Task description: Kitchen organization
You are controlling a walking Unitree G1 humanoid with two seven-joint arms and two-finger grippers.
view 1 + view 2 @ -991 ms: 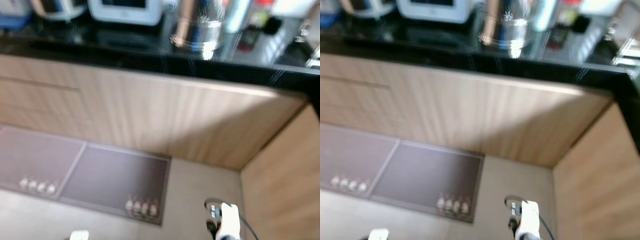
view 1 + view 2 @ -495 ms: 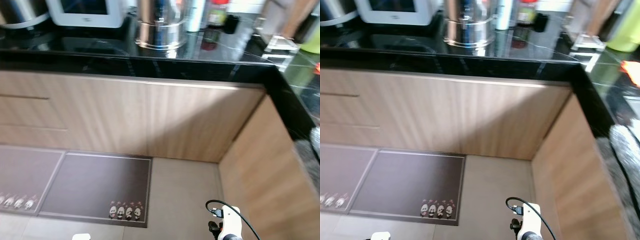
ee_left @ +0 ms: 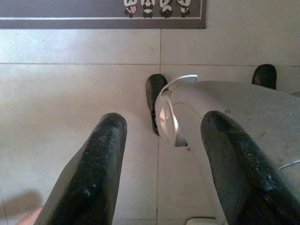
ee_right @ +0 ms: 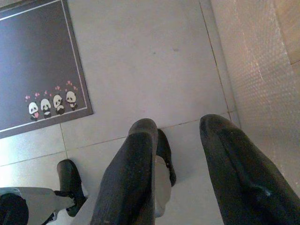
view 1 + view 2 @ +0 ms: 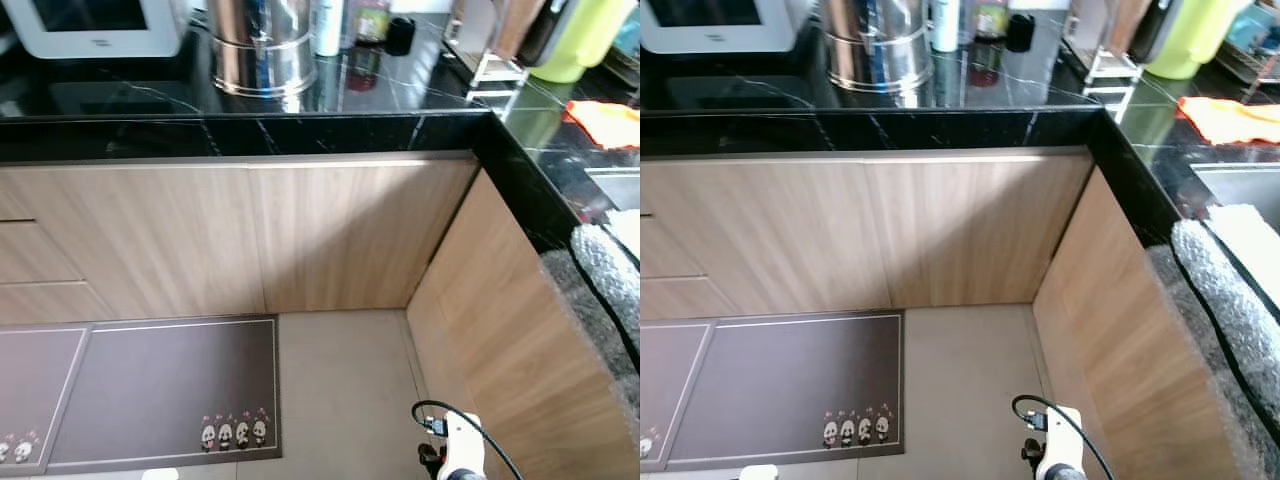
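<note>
I face the inner corner of an L-shaped black stone counter (image 5: 300, 130) over light wood cabinet fronts (image 5: 330, 230). On it stand a steel pot (image 5: 255, 50), a white appliance (image 5: 90, 25), bottles (image 5: 345, 20), a wire rack (image 5: 490, 65) and a yellow-green jug (image 5: 580, 40); an orange cloth (image 5: 605, 110) lies on the right run. Both arms hang low. My left gripper (image 3: 164, 122) is open over the floor tiles, and so is my right gripper (image 4: 178, 124); neither holds anything. My right wrist (image 5: 458, 450) with its cable shows at the bottom edge.
A dark floor mat with a panda print (image 5: 170, 390) lies before the cabinets on the left. Grey bubble wrap (image 5: 600, 290) drapes over the right counter's edge beside a sink (image 5: 620, 185). Beige floor tiles (image 5: 340, 390) run into the corner. My own feet (image 3: 154, 93) stand below.
The camera has swung right and the blur has cleared: the counter corner, the right run, the cloth and the bubble wrap have come into view. The arms still hang as before.
</note>
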